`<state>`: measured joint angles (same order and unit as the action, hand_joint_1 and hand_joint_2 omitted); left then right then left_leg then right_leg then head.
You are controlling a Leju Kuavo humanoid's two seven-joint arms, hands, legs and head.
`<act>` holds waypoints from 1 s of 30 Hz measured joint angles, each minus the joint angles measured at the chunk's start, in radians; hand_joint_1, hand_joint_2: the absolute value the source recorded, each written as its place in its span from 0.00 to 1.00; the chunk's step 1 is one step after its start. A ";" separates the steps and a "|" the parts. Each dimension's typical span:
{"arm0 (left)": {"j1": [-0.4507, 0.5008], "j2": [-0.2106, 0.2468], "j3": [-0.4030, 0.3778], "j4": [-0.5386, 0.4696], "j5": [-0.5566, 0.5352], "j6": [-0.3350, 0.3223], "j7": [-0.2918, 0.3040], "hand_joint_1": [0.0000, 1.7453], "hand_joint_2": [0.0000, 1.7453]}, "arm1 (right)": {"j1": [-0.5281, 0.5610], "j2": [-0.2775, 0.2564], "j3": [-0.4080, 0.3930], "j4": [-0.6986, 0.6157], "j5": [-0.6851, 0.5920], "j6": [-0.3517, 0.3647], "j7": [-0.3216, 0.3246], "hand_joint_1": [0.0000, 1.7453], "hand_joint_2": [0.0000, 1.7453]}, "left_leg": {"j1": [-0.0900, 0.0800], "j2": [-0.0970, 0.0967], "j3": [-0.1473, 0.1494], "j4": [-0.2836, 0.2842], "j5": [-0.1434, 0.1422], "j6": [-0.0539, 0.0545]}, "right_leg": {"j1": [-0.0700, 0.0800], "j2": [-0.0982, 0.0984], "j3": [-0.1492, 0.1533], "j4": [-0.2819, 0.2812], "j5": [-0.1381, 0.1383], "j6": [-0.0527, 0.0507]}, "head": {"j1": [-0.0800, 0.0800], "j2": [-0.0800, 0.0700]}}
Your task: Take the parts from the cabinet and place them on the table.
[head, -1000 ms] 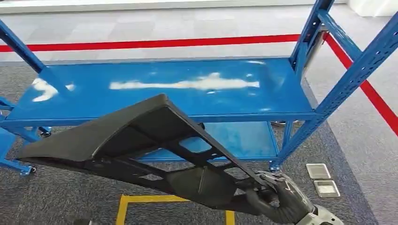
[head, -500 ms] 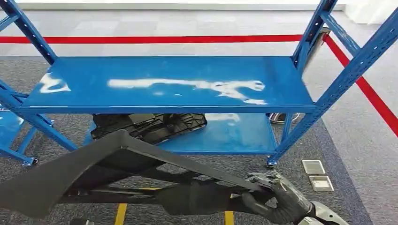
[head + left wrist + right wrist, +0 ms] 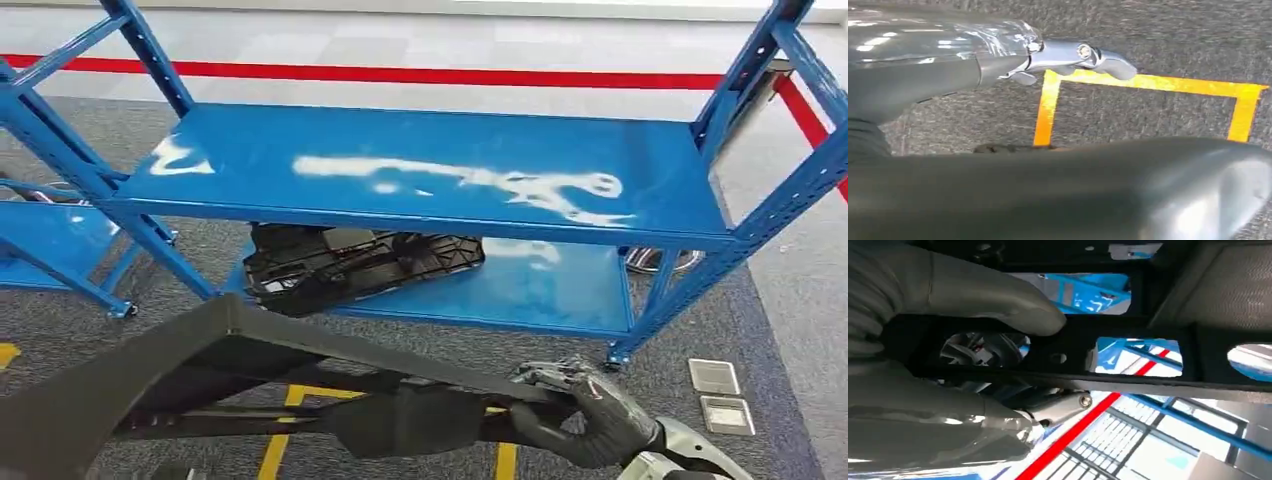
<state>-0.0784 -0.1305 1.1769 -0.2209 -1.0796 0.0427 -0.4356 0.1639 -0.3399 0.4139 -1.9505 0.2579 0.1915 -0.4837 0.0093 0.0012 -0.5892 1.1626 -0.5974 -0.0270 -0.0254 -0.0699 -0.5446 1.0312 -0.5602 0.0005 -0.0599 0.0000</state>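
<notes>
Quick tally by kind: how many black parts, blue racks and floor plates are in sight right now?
Black parts: 2, one held by the right robot hand, one on the lower shelf
Blue racks: 2, main, another at left
Floor plates: 2
Total: 6

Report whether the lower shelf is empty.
Not empty: a black part lies on the lower shelf, under the upper shelf.

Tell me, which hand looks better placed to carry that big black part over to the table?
The right hand, probably. It already grips the black part at its near end, fingers wrapped round a bar of its frame. Whether the left hand holds it is unclear.
</notes>
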 joint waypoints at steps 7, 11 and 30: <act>0.004 0.000 0.000 0.000 -0.003 -0.007 0.008 0.00 1.00 | -0.009 0.002 0.012 0.001 0.002 0.009 0.000 1.00 1.00 | -0.011 0.040 0.052 -0.154 0.057 0.045 | 0.001 -0.041 0.002 0.000 -0.006 0.036 | 0.000 0.000; -0.004 0.000 0.000 0.000 -0.003 -0.010 0.009 0.00 1.00 | -0.006 0.001 0.020 0.007 0.013 0.016 -0.001 1.00 1.00 | -0.015 0.003 0.045 -0.156 0.067 0.062 | 0.002 0.062 -0.100 0.233 -0.137 0.033 | 0.002 0.000; -0.007 -0.014 -0.047 0.000 -0.076 -0.028 0.050 0.00 1.00 | 0.011 -0.008 0.036 -0.006 0.019 0.025 0.010 1.00 1.00 | 0.007 -0.005 -0.079 0.063 0.009 -0.005 | -0.006 0.003 0.008 0.000 -0.011 0.002 | 0.000 0.000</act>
<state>-0.0850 -0.1442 1.1295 -0.2205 -1.1559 0.0145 -0.3856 0.1746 -0.3483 0.4502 -1.9570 0.2770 0.2167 -0.4738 0.0162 -0.0038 -0.6678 1.2260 -0.5881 -0.0320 -0.0310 -0.0666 -0.5367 1.0308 -0.5710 0.0029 -0.0603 0.0000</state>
